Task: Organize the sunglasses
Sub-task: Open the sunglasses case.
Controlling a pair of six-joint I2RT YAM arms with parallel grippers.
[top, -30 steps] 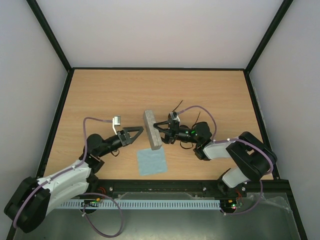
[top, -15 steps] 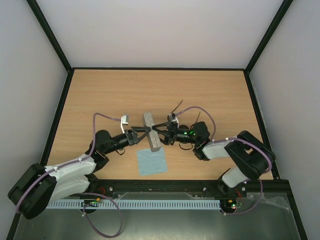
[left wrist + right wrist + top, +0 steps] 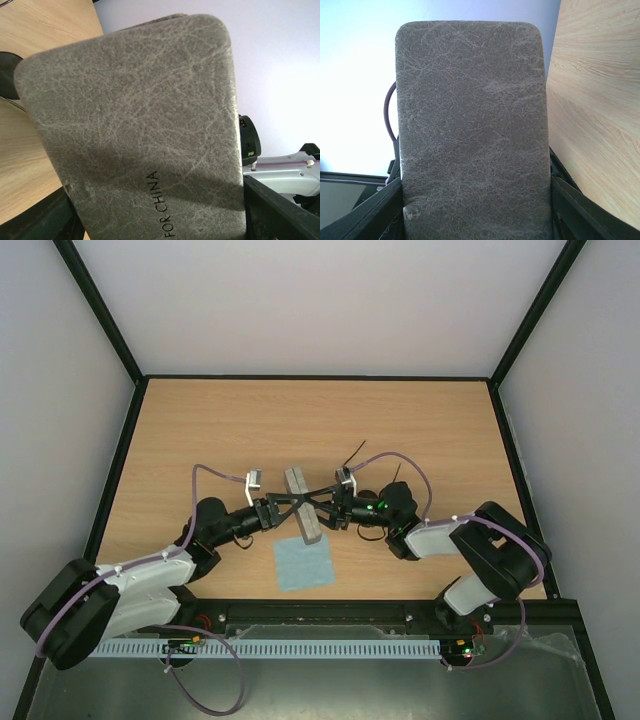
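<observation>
The grey case (image 3: 303,505) is held on edge above the table between both grippers and fills both wrist views (image 3: 140,125) (image 3: 472,130). My right gripper (image 3: 313,504) (image 3: 475,210) is shut on it, fingers flush on both long edges. My left gripper (image 3: 296,508) (image 3: 160,215) straddles the case from the other side. One of its fingers (image 3: 270,210) lies against an edge, and a sliver of table shows by the other. Of the sunglasses, a dark round lens (image 3: 7,75) shows beyond the case. A thin temple arm (image 3: 356,453) sticks out beside the right wrist, and the arm hides the rest.
A light blue cloth (image 3: 304,562) lies flat just in front of the case. The wooden table (image 3: 230,430) is fenced by black frame rails (image 3: 115,470) and white walls. Purple cables loop over both arms.
My left arm has reached right until its fingers straddle the case, and its jaws have narrowed. The right arm and the case have stayed where they were.
</observation>
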